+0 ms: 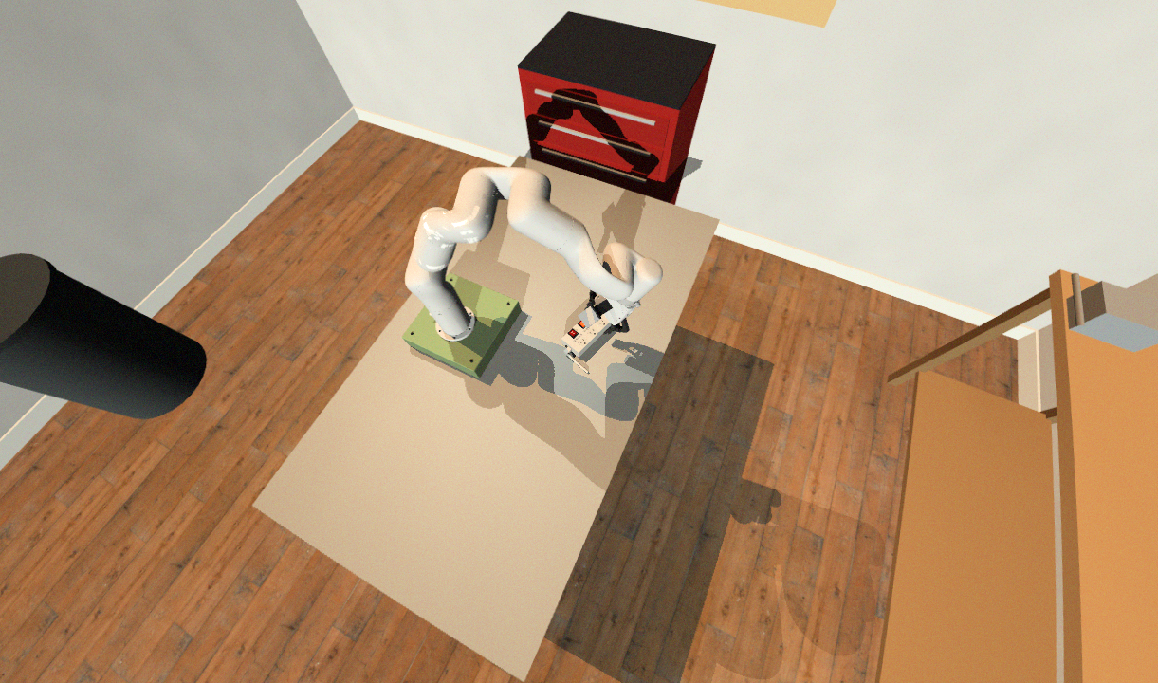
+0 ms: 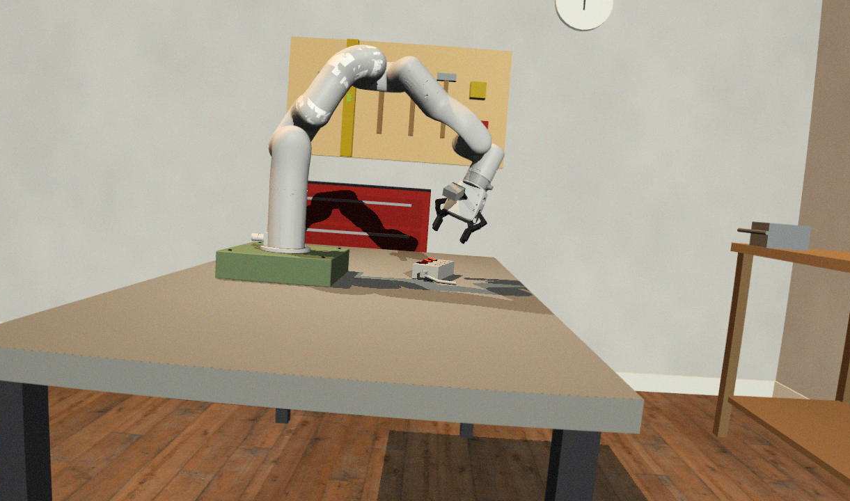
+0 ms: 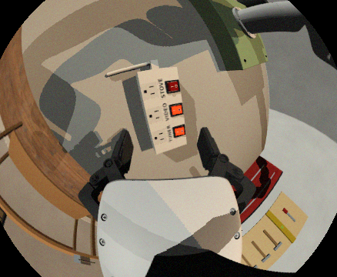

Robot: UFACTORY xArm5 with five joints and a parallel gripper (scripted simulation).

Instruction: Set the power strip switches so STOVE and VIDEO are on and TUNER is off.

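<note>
White five-joint arm (image 2: 288, 180) rises straight up from its green block base (image 2: 228, 266), arches over at the elbow and slopes down to the wrist, which points down and slightly inward. Black-fingered gripper (image 2: 458, 227) hangs above the table with air below it, fingers spread fully apart, nothing between them.

Small cream rectangular power strip (image 2: 438, 270) lies flat, right way up, on the tan table top (image 2: 328, 336), just beside the base, on its right in the exterior view. It sits below the gripper, not touching it.

In the wrist view the strip (image 3: 155, 113) shows between the two fingers, long axis running away from the camera. Three rocker switches in a row: far one (image 3: 173, 86) dark red, middle (image 3: 176, 109) and near one (image 3: 179, 131) bright orange-red. Far label reads STOVE, middle one VIDEO, near one too blurred to read reliably. Short grey cord stub (image 3: 128, 70) at the far end.
</note>
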